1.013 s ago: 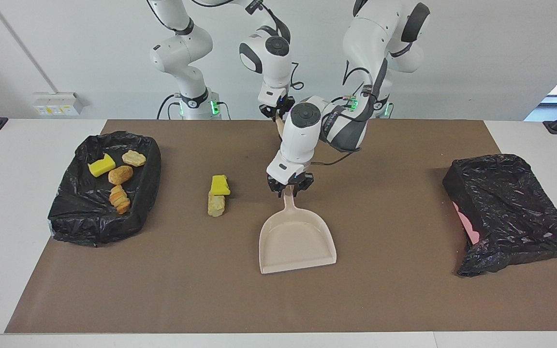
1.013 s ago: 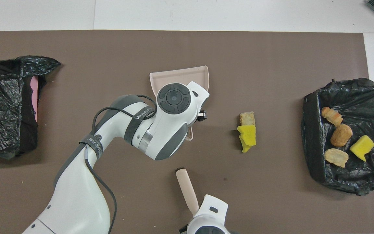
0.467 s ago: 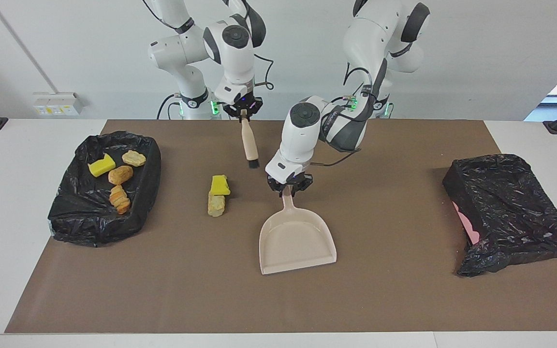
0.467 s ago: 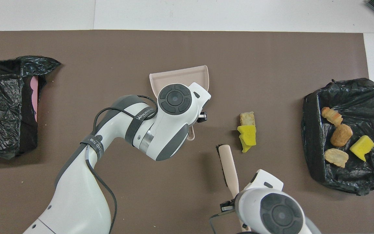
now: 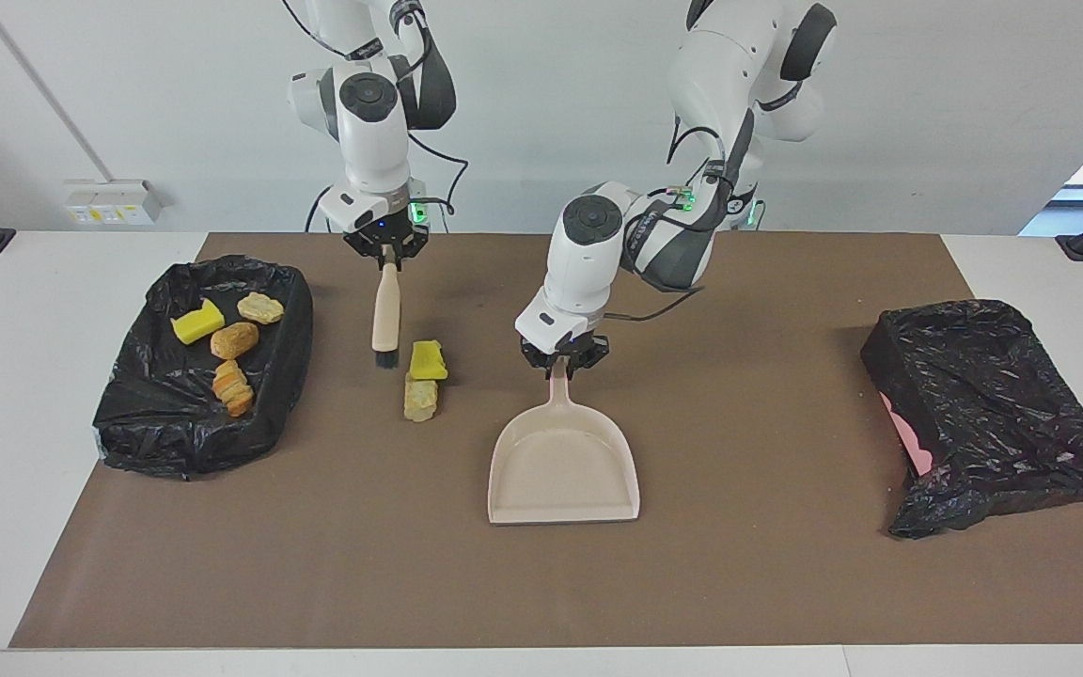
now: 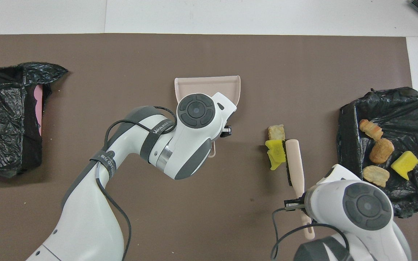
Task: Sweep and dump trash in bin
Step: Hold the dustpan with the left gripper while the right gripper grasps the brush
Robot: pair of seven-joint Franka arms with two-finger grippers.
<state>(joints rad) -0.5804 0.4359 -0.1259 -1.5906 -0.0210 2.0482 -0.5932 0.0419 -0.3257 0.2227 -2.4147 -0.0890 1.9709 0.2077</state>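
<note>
On the brown table mat [image 5: 767, 583], two trash scraps [image 5: 425, 381] lie centre-left; the right gripper [image 5: 385, 260] pinches a beige brush [image 5: 384, 315] beside them, and the left gripper [image 5: 562, 362] clamps a beige plastic dustpan [image 5: 564, 465] at centre.

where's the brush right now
The brush hangs from the right gripper, its bristles low beside the yellow sponge chunk, between it and the trash-filled bin.

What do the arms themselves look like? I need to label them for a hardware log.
Both arms are glossy white with dark grey joint bands and round dark end caps. Black cables loop outside them. Each hand, left and right, is small and black.
</note>
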